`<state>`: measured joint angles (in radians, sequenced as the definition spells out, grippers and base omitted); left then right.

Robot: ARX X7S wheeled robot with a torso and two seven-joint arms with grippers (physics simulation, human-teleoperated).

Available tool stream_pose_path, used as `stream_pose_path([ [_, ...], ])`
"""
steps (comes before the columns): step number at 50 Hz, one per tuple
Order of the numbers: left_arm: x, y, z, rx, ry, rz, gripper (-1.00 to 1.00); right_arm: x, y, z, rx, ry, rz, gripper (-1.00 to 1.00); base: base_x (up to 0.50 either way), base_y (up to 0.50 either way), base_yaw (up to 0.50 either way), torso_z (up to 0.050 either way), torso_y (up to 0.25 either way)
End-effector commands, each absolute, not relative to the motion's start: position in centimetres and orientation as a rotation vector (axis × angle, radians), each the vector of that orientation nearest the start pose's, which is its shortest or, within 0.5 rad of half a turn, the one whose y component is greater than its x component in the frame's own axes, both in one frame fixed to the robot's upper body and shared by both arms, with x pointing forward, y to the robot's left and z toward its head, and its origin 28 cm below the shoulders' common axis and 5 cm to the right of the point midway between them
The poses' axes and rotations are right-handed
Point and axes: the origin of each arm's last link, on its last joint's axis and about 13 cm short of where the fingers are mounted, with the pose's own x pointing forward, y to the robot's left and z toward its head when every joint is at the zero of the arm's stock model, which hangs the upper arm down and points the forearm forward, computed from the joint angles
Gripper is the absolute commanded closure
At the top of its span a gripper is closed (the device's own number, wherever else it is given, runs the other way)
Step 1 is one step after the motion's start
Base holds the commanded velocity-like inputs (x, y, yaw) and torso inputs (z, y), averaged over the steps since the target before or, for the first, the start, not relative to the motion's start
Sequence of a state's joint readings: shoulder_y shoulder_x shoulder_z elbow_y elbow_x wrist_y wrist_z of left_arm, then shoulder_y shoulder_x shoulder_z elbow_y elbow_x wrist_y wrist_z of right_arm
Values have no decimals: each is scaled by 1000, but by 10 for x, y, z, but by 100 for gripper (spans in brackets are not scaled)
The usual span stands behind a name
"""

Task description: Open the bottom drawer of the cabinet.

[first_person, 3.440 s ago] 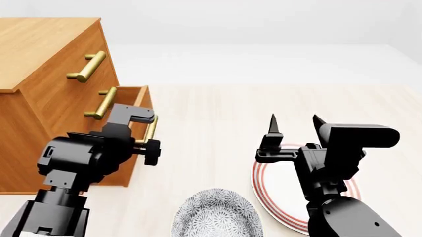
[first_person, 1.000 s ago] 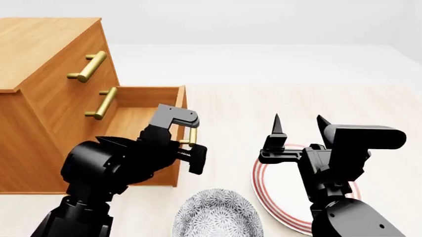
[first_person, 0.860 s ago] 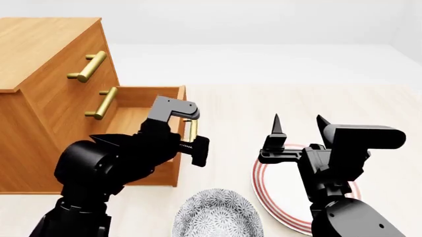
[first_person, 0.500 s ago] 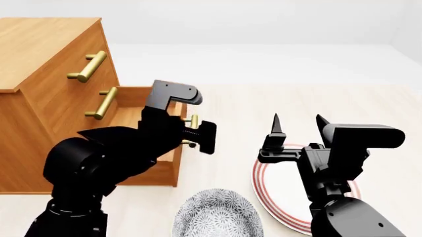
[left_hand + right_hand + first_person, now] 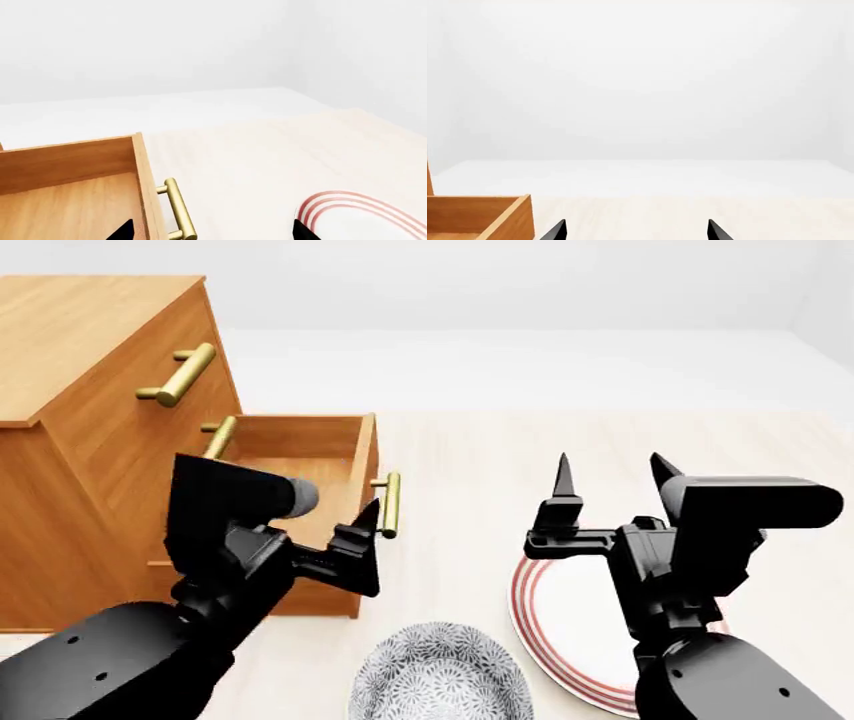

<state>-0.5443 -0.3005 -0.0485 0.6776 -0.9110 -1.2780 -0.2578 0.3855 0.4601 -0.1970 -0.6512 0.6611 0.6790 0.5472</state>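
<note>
Brass is what jumps out in the left wrist view: the bottom drawer [image 5: 73,195] sits pulled out, bare wood inside, and its bar handle [image 5: 179,210] lies between the two black tips of the left claw [image 5: 212,231], much closer to one tip, with nothing touching that I can see, so the claw is spread wide and empty. A red-ringed plate [image 5: 363,217] lies just past the other tip on the pale worktop [image 5: 267,150]. Head view next: the cabinet [image 5: 80,420] stands behind the left claw [image 5: 370,540], the bottom drawer [image 5: 300,480] sticks out from it, and the handle [image 5: 390,504] is right beside the one claw tip I can make out. The right claw [image 5: 617,478] hangs over the plate [image 5: 567,625], tips wide apart, holding nothing, well away from the drawer. A speckled bowl [image 5: 441,675] sits near both arms. Right wrist view: both tips of the right claw [image 5: 635,231] are spread wide, with a drawer corner [image 5: 480,217] off to one side.
</note>
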Motion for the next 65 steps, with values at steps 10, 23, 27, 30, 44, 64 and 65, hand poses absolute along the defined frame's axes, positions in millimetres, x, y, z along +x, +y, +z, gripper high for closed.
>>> stream_pose_path([
  [10, 183, 228, 186, -54, -111, -286, -100, 207, -100, 203, -132, -306, -5, -100, 0, 0, 0, 0, 0],
  [23, 176, 229, 188, -51, -204, -231, -100, 199, -100, 208, -121, -342, 8, -100, 0, 0, 0, 0, 0],
  [27, 175, 229, 188, -29, -227, -214, -100, 198, -100, 209, -127, -356, 5, -100, 0, 0, 0, 0, 0],
  [30, 174, 230, 191, -15, -263, -193, -100, 195, -101, 212, -131, -376, -4, -100, 0, 0, 0, 0, 0],
  [44, 180, 221, 236, 70, -462, -123, -100, 199, -100, 245, -182, -514, -25, -100, 0, 0, 0, 0, 0],
  [64, 186, 215, 276, 97, -582, -85, -100, 199, -97, 268, -212, -582, -17, -100, 0, 0, 0, 0, 0],
  [65, 186, 215, 277, 99, -584, -85, -100, 199, -97, 269, -212, -583, -17, -100, 0, 0, 0, 0, 0],
])
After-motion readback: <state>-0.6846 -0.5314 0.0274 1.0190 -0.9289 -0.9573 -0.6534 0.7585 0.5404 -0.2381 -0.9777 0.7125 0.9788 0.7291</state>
